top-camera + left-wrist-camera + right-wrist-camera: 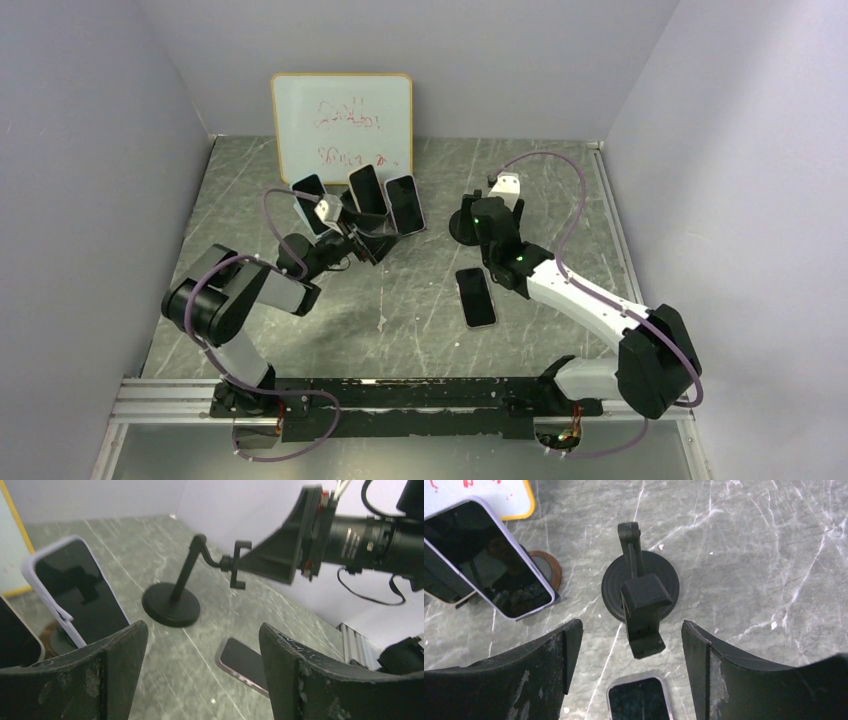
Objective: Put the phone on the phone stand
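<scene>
The phone [476, 297] lies flat and face up on the table, between the two arms; its top end shows in the right wrist view [639, 700] and its corner in the left wrist view [245, 665]. The empty black phone stand [640, 587] has a round base and an angled arm with a cradle, and it stands just beyond the phone [171, 605]. My right gripper [631, 624] hovers open above the stand and phone, holding nothing [472, 222]. To the left, my left gripper [202, 627] is also open and empty, facing the stand [372, 245].
Three other phones rest on stands at the back left [312, 205] [367, 188] [405, 203], close to my left gripper. A whiteboard [342, 125] leans on the back wall. Grey walls enclose the table on three sides.
</scene>
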Robot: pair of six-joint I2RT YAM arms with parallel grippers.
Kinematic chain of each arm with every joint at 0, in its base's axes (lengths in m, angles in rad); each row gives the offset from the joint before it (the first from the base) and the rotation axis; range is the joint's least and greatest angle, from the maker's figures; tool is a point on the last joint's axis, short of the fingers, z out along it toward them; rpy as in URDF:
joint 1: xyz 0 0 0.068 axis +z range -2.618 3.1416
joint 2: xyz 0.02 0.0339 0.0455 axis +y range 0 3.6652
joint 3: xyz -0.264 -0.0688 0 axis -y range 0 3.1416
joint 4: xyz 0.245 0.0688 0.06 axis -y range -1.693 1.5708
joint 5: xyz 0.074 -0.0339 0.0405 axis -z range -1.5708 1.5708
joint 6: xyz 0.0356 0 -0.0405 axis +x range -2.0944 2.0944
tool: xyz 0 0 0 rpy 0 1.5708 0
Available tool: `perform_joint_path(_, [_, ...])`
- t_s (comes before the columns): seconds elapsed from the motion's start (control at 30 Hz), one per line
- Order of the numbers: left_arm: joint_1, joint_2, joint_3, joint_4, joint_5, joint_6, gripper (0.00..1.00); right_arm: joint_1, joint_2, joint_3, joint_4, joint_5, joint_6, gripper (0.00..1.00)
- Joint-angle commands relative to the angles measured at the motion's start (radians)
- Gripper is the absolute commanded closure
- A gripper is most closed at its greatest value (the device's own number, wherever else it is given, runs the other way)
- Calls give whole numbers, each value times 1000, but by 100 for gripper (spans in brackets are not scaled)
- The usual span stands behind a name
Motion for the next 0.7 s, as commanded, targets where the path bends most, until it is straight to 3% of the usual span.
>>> perform_joint_path(0.0, [-50, 19, -30, 306, -31, -25, 15, -28, 30, 55, 12, 22, -41, 26])
perform_joint_path(0.2, [-67, -3, -54, 293, -31, 0, 14, -64, 74, 86, 18, -14, -59, 32])
perform_joint_path(0.33, [-76, -75, -66, 180, -57, 89, 15, -74, 106, 90, 18, -37, -49, 37])
perform_joint_path(0.4, [-98, -164, -68, 49, -105, 190, 16, -75, 122, 93, 18, -50, -43, 39])
perform_joint_path(0.5, [-151, -309, -26, -319, -233, 377, 16, -76, 141, 88, 52, -65, -32, 43])
perform_joint_path(0.57, [-167, -370, 9, -485, -330, 438, 15, -78, 150, 82, 64, -73, -31, 53])
perform_joint_path(0.67, [-167, -425, 43, -634, -465, 447, 14, -80, 158, 76, 76, -86, -34, 79])
